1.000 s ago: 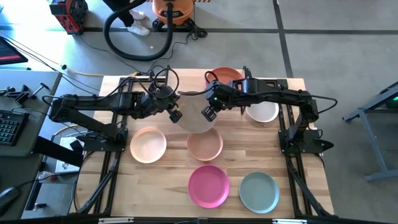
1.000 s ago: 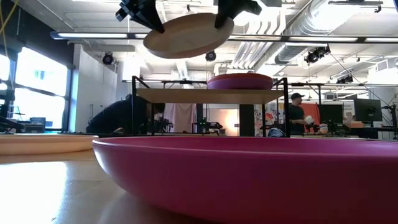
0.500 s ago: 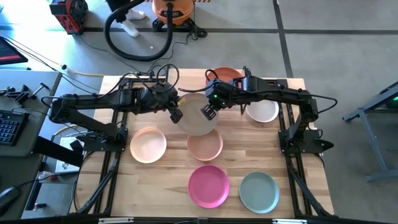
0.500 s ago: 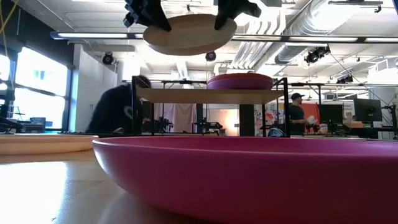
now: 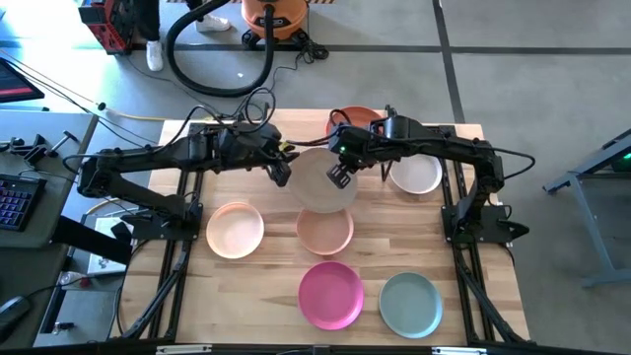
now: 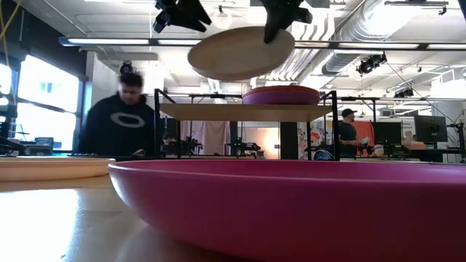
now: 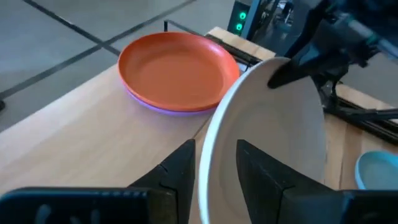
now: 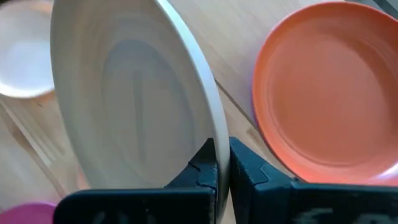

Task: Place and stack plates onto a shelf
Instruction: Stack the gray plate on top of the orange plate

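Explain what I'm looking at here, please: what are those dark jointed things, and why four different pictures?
They are two robot arms at a wooden table, each ending in two fingers. One picture looks straight down, one looks level across the tabletop, and two come from cameras on the arms' wrists.

The right gripper pinches the rim of a beige plate in the air, fingers shut on it. The left gripper is at the plate's other edge with its fingers open around the rim, not pinching.

Behind is a small shelf carrying an orange plate on a purple one. On the table lie cream, tan-pink, magenta, teal and white plates. A person stands beyond.
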Available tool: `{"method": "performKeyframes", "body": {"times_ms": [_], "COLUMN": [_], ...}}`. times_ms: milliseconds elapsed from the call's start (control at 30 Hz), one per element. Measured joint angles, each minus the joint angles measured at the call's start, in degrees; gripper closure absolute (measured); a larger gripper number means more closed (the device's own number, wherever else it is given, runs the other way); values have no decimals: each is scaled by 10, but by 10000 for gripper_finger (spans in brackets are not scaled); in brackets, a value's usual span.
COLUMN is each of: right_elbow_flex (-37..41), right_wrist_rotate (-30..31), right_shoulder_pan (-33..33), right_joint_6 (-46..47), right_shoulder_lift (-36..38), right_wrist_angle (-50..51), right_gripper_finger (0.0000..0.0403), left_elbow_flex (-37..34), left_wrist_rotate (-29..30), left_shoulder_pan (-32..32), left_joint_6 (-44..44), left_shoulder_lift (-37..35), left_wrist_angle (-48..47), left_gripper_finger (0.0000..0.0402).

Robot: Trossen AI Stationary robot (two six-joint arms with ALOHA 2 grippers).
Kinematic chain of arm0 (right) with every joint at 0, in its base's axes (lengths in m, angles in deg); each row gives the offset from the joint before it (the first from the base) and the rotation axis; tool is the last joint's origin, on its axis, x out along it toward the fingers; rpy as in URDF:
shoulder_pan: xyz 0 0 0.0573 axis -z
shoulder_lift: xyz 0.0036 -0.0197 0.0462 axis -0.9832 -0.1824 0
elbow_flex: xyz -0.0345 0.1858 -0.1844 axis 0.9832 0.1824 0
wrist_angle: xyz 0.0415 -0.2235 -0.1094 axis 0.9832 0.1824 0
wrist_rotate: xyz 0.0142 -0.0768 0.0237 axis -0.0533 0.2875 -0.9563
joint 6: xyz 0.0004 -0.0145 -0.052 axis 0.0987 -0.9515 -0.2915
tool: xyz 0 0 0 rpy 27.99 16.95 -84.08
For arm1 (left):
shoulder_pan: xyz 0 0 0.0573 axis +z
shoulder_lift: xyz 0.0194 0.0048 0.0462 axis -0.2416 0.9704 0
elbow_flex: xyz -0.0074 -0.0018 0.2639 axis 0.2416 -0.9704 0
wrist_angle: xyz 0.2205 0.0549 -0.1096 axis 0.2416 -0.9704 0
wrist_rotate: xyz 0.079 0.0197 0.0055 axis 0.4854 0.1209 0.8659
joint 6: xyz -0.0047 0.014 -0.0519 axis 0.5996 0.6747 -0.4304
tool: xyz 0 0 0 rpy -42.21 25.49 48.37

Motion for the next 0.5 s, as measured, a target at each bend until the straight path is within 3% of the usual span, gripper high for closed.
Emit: {"method": "performKeyframes", "body": {"times_ms": [300,500], "right_elbow_flex": [0,-1], "right_wrist_rotate": [-32,-102], "right_shoulder_pan": [67,149], "right_joint_6": [-89,-161], "right_shoulder_lift": [22,38], "right_wrist_angle": [11,-4], "right_gripper_finger": [403,403], "left_elbow_flex": [0,0], "left_wrist_rotate": [2,2], "left_shoulder_pan": [0,-1], "left_joint_6": [21,20], "left_shoulder_lift": [-39,-63], "left_wrist_angle": [39,38], "left_gripper_finger": [295,295]}}
